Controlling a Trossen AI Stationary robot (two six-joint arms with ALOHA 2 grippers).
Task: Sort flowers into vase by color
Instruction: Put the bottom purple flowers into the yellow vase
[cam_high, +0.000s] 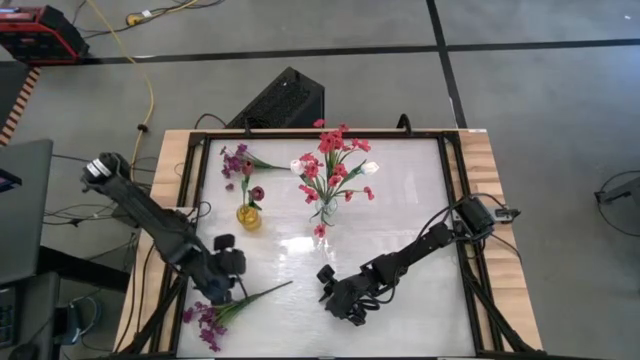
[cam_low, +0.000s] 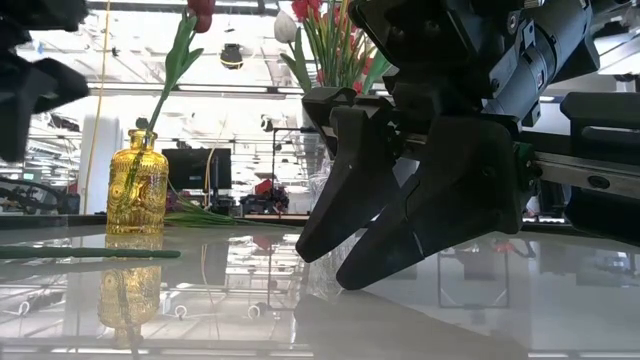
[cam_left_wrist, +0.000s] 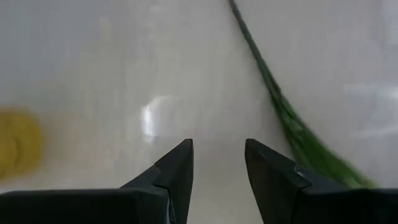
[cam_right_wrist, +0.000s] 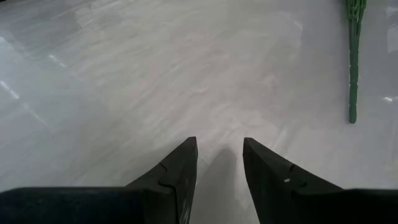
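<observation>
Overhead: purple flower (cam_high: 212, 318) lies on the desk (cam_high: 400, 200) just beside the left tool (cam_high: 222, 294), stem slanting toward the right tool (cam_high: 345, 310); left arm nearer. Left wrist view: fingers apart, empty, stem (cam_left_wrist: 292, 124) alongside. Right wrist view: fingers apart, empty, stem tip (cam_right_wrist: 352, 74) well off.

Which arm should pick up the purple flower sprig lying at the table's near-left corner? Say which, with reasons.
Left. The left gripper hovers open right beside the purple flower sprig, whose thin green stem runs just past its fingers. The right gripper sits open over bare table farther off.
</observation>
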